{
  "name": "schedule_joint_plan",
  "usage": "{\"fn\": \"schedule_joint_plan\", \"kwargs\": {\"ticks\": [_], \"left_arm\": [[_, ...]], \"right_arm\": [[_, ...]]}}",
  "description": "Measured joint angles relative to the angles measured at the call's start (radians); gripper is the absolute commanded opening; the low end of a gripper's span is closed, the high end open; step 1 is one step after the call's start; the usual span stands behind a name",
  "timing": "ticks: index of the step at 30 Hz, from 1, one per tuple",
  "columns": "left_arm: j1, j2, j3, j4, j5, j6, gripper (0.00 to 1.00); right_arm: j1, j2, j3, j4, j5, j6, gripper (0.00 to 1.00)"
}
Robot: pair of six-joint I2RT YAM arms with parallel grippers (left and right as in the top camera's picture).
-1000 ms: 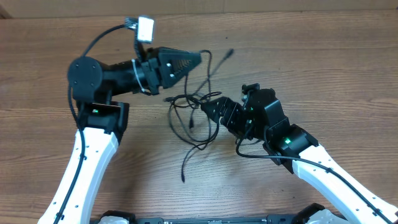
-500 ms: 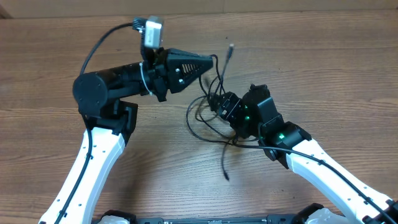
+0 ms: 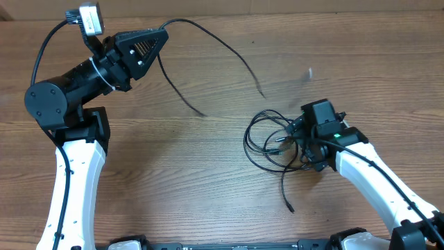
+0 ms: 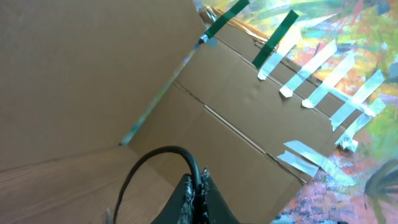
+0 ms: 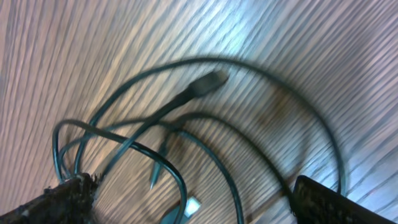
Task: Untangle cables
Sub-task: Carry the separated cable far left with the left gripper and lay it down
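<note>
My left gripper (image 3: pixel 161 36) is raised at the far left and shut on one black cable (image 3: pixel 223 42). That cable arcs right and down toward the table, and its other end hangs below the gripper. The left wrist view shows the jaws (image 4: pixel 200 180) pinching this cable (image 4: pixel 161 151). The other cables (image 3: pixel 267 139) lie in a loose bunch of loops on the table, with one tail running toward the front. My right gripper (image 3: pixel 297 142) is low at the bunch's right side. In the right wrist view its fingers (image 5: pixel 193 202) are open, with cable loops and a plug (image 5: pixel 205 84) lying between them.
The wooden table (image 3: pixel 173 173) spreads between the two arms. A cardboard wall (image 4: pixel 93 74) with tape strips stands behind the table. The right arm's own thick cable runs beside the bunch.
My left gripper has swung up and to the left, pulling one cable out of the bunch. My right gripper and the remaining bunch have moved right.
</note>
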Motion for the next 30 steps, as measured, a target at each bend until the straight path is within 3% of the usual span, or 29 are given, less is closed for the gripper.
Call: {"fn": "schedule_joint_plan", "kwargs": {"ticks": [4, 13, 22, 30], "left_arm": [[0.003, -0.003, 0.003, -0.047, 0.031, 0.023, 0.04], [0.003, -0.009, 0.016, -0.616, -0.003, 0.274, 0.04], [0.003, -0.009, 0.048, -1.028, -0.241, 0.517, 0.04], [0.002, -0.010, 0.366, -1.635, -0.565, 0.765, 0.04]], "right_arm": [[-0.025, 0.000, 0.000, -0.002, 0.004, -0.058, 1.00], [-0.026, 0.000, 0.000, -0.011, -0.003, -0.119, 1.00], [-0.026, 0.000, 0.000, -0.017, -0.004, -0.127, 1.00], [-0.026, 0.000, 0.000, -0.017, -0.003, -0.127, 1.00]]}}
